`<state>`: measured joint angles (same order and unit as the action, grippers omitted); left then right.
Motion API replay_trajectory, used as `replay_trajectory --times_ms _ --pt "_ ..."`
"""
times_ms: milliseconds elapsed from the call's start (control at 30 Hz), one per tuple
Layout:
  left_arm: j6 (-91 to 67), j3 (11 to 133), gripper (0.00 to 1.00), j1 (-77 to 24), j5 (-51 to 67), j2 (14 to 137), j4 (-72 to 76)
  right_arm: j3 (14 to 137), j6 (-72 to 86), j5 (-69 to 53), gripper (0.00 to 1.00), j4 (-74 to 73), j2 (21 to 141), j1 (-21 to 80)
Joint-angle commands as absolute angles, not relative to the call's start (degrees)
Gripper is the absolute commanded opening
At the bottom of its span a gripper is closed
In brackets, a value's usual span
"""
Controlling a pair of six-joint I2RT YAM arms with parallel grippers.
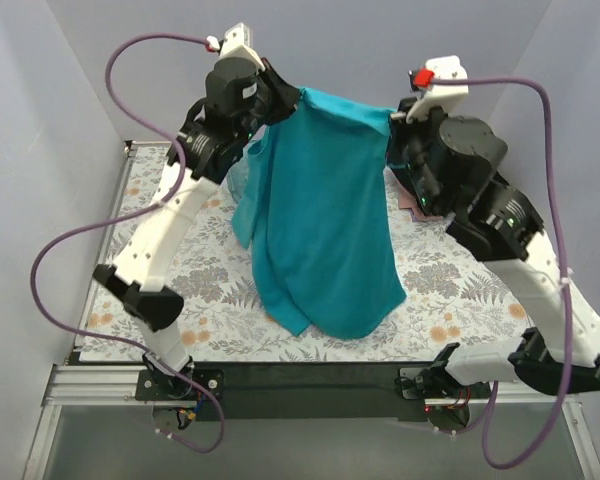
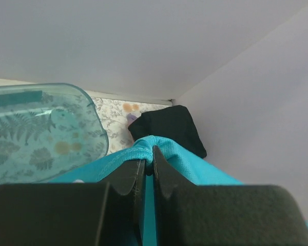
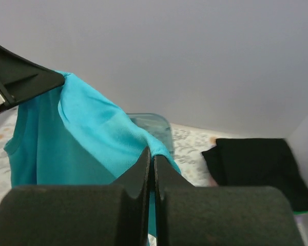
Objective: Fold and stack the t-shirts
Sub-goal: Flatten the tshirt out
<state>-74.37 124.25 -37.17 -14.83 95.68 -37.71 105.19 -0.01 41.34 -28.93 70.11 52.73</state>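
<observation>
The teal-blue t-shirt (image 1: pixel 325 220) hangs in the air between both arms, its lower hem draping onto the floral table near the front. My left gripper (image 1: pixel 292 100) is shut on its top left edge; the pinched cloth (image 2: pixel 154 146) shows between the jaws in the left wrist view. My right gripper (image 1: pixel 395 118) is shut on its top right edge, seen as a pinched fold (image 3: pixel 159 146) in the right wrist view. A folded black t-shirt (image 3: pixel 256 166) lies at the back right, also in the left wrist view (image 2: pixel 169 128); a pinkish one (image 1: pixel 412 203) peeks out under the right arm.
A translucent teal plastic tub (image 2: pixel 41 128) stands at the back left of the floral tablecloth (image 1: pixel 210 290), also visible in the right wrist view (image 3: pixel 154 125). Grey walls enclose the table on three sides. Purple cables loop from both arms.
</observation>
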Motion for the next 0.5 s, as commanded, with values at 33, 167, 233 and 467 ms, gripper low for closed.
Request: replay_trajectory --times_ms 33,167,233,467 --pt "-73.0 139.8 0.00 -32.9 0.7 101.4 -35.1 119.1 -9.8 47.8 0.01 -24.2 74.8 49.6" --pt "-74.3 139.0 0.00 -32.9 6.9 98.4 -29.0 125.5 -9.1 40.9 0.01 -24.2 74.7 49.6" --pt "-73.8 136.7 0.00 -32.9 6.1 94.8 -28.2 124.0 -7.9 35.1 0.01 -24.3 72.1 49.6" --pt "-70.3 106.2 0.00 -32.6 -4.7 77.7 -25.7 103.0 5.8 8.7 0.01 -29.3 63.1 49.7"
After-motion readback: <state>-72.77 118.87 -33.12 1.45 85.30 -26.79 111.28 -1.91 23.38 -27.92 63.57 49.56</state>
